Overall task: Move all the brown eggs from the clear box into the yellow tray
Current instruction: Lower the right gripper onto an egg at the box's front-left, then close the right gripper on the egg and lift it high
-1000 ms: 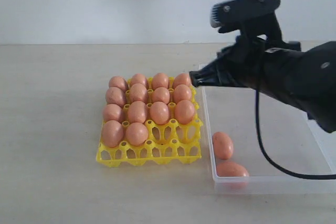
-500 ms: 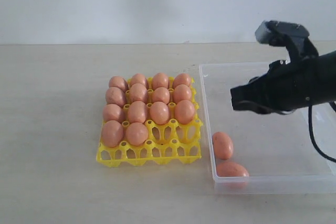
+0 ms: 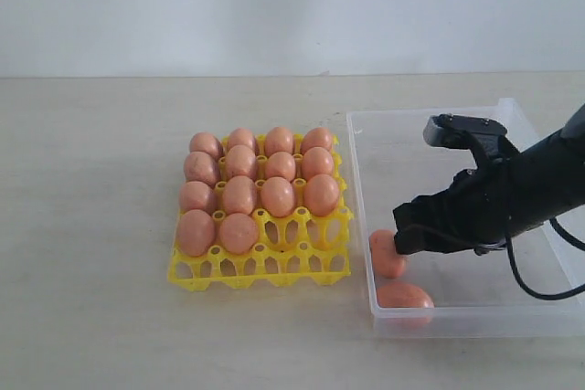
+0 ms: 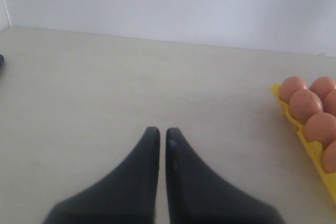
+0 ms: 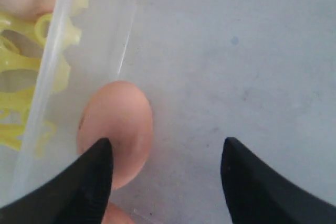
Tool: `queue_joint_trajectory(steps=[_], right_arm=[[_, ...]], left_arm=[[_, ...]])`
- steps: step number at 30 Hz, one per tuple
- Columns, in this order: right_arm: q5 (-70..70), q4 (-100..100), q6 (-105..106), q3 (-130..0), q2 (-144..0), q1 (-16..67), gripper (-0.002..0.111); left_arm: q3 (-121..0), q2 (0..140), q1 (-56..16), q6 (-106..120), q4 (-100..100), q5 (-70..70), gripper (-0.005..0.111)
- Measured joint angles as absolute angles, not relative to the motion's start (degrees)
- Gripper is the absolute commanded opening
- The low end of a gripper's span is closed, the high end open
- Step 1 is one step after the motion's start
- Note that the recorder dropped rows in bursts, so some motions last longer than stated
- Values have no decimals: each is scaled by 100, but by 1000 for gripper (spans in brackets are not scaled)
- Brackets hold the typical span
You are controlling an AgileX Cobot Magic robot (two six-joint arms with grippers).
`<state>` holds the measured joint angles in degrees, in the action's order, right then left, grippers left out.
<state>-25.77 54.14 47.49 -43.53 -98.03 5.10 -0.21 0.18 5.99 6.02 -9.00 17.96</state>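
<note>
The right gripper (image 5: 167, 150) hangs low inside the clear box (image 3: 430, 148) with its fingers spread wide and nothing between them yet. The brown egg (image 5: 118, 129) it seems to be aiming for is not centred in that gap: it lies hard over toward one finger, whose tip overlaps the shell in the wrist view, though I cannot tell whether it is touching. Just outside that finger runs the box wall, and beyond the wall sits the yellow tray (image 3: 274, 267), with fourteen eggs seated and two cups empty in the row nearest the gripper's side. A second loose egg (image 3: 403, 296) rests just beside the first, below the gripper's wrist in the box corner. The main risk, I judge, is this offset. If the arm descends as it stands, the near fingertip could land on the shell instead of beside it and crack it. Alternatively, closing could shove the smooth egg sideways into its neighbour. The wall leaves little room for that finger to slip past. The left gripper (image 4: 161, 140) idles over bare table, fingers drawn together with a sliver between, the tray off to its side.
</note>
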Motion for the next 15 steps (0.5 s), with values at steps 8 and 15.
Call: queue_joint_trajectory(steps=[8, 15], right_arm=[[-2916, 5899, 5235, -4660, -9803, 510, 54], [-3004, 5933, 5246, -4673, -10011, 510, 54]], left_arm=[[-21, 18, 599, 602, -900, 1796, 4], [-21, 18, 599, 602, -900, 1796, 4]])
